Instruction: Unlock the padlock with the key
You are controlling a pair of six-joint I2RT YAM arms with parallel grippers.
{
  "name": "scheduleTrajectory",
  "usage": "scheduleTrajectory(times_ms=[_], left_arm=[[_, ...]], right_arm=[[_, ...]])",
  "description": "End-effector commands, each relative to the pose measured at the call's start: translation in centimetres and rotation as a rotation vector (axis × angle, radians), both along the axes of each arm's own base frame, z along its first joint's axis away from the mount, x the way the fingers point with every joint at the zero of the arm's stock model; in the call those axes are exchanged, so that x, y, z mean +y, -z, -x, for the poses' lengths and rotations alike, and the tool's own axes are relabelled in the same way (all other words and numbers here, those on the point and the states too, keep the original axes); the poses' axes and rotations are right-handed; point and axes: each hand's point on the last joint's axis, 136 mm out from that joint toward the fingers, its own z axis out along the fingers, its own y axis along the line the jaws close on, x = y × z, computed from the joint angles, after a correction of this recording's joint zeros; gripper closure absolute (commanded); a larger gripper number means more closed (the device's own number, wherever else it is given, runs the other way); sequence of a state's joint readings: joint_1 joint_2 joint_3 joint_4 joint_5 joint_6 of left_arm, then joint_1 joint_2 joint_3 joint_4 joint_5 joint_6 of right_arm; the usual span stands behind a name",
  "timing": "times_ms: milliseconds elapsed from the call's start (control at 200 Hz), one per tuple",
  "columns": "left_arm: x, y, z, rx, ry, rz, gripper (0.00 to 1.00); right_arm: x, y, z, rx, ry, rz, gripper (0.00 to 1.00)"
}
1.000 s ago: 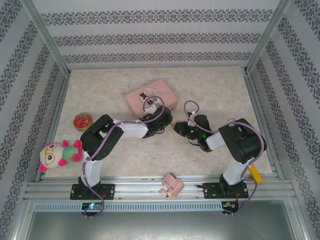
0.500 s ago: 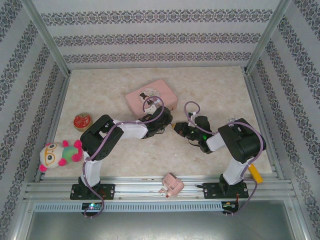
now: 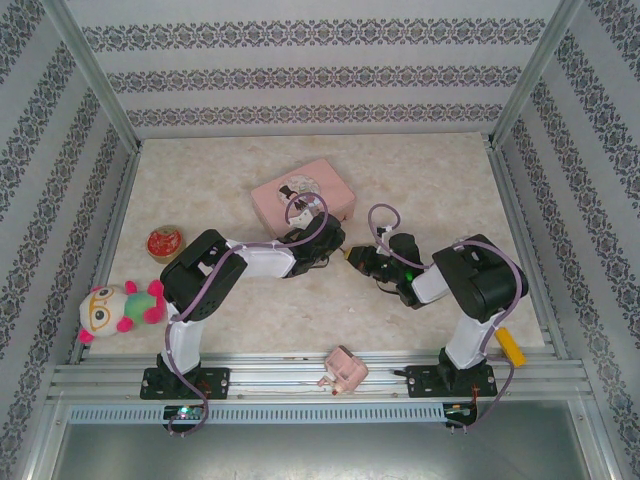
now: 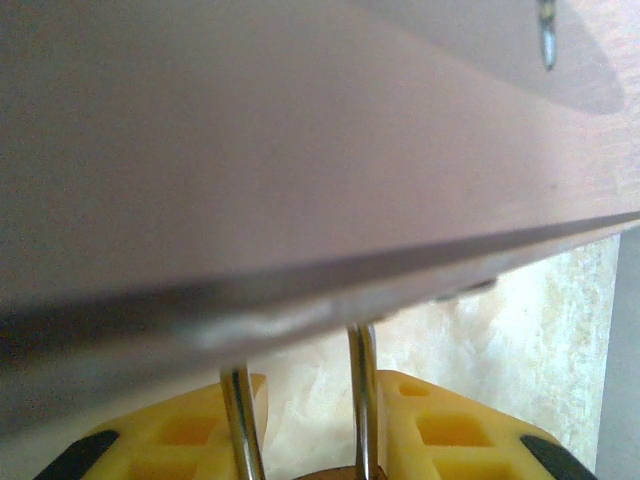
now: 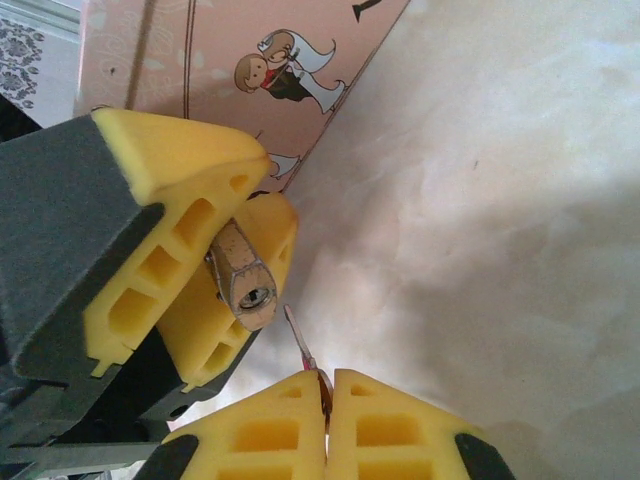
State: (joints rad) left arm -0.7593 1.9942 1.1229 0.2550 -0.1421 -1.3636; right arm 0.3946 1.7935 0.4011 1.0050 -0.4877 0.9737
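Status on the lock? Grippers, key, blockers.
Left gripper clamps padlock, keyhole toward key. Right gripper shut on key, tip just short of keyhole. Pink tin close behind padlock, not in the way.

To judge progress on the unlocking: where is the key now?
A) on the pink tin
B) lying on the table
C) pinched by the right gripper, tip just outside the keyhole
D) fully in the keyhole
C: the right gripper is shut on the key, whose tip stands beside the keyhole of the padlock, not in it.

Wallpapered walls (image 3: 320,60) with dark floral bands enclose the cream marbled tabletop (image 3: 440,180) on three sides, an aluminium rail (image 3: 260,378) along its near edge.
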Motion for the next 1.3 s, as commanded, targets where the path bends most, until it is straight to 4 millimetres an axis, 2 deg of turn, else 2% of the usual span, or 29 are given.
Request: scheduleTrajectory(times_ms=[0,245,635,1294], left_arm=[[-2.6,0.4,1.6,0.068,0.049,0.151,1.0],[-2.1,0.4,1.7,0.07,0.035,0.139,1.0],[-1.7,0.4,1.6,0.058,0.011,0.143,1.0],[-1.9,0.8,1.6,0.067,0.012,0.15,1.0]], right_arm=[[0.4,-1.5,-1.2,-0.051,-0.003,-0.039,1.0],[0.1,-1.8,-1.6,-0.06,0.019,-0.054,1.0],[-0.8,-1.7,-0.7,-0.051,0.032,-0.055,1.0],[-0.4,-2.7,-0.8,-0.083,0.01,-0.072,1.0]])
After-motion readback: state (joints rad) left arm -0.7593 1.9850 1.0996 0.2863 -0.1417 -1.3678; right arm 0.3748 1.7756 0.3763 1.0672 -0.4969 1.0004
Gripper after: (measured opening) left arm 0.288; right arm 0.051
